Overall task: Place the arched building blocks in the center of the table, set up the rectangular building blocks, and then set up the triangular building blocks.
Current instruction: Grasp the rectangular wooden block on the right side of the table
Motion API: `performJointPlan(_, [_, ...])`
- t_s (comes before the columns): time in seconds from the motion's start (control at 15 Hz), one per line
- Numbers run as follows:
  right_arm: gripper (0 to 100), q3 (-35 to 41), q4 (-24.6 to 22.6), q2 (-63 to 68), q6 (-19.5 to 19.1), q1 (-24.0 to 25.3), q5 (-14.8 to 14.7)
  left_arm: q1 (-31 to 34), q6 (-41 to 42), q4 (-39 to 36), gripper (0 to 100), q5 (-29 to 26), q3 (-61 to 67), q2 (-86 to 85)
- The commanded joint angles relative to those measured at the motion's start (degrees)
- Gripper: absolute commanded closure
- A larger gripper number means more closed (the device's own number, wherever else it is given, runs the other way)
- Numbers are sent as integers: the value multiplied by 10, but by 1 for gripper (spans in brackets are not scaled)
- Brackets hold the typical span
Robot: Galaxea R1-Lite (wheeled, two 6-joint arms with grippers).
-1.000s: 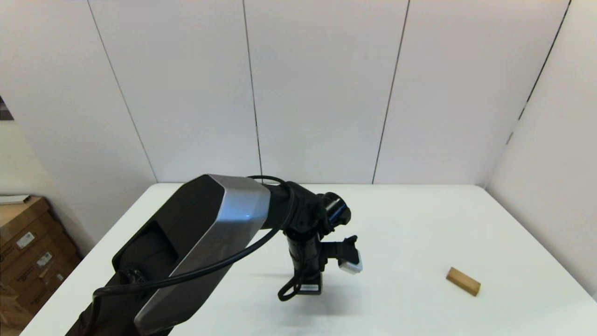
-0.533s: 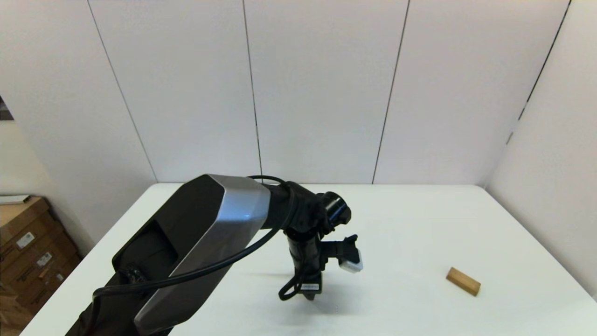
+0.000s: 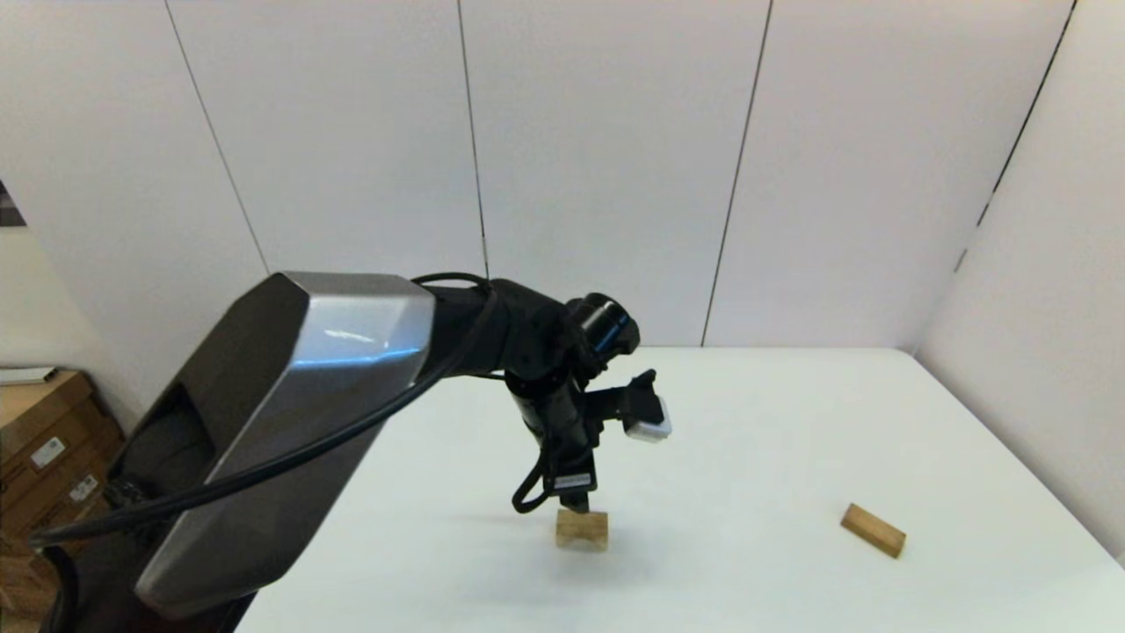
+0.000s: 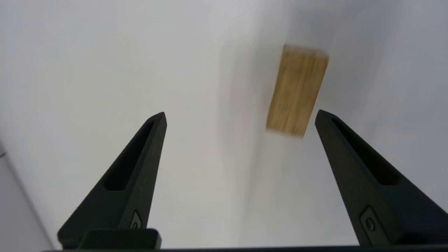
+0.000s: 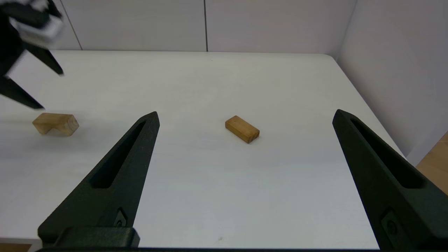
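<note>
The arched building block (image 3: 581,530) rests near the middle of the white table (image 3: 747,422), notch facing down, and shows too in the right wrist view (image 5: 56,123). My left gripper (image 3: 576,506) hangs just above it, open and holding nothing. In the left wrist view the block (image 4: 297,89) lies beyond the open fingers (image 4: 240,112), apart from both. The rectangular building block (image 3: 872,530) lies flat at the table's right side. My right gripper (image 5: 245,112) is open and empty, with that block (image 5: 242,129) ahead of it. The triangular building block is out of view.
Cardboard boxes (image 3: 53,457) stand on the floor left of the table. White wall panels close off the far side and the right side. The left arm's large silver and black link (image 3: 290,422) covers the table's near-left part in the head view.
The left arm has lifted up and back from the table. The arched block, hidden under the gripper before, now stands uncovered on the table below the fingers. The rectangular block has not moved.
</note>
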Motion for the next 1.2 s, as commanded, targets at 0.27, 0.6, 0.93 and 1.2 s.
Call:
performJointPlan(0.27, [0,0,0,0,0,0,0,58,-200,84,0,23,11,-260])
performJointPlan(0.6, [0,0,0,0,0,0,0,128,-266,139,0,161,92,-488])
performJointPlan(0.93, [0,1,0,0,0,0,1,271,-267,139,0,164,221,-709])
performJointPlan(1.2, [0,0,0,0,0,0,1,347,-273,130,0,164,367,-889])
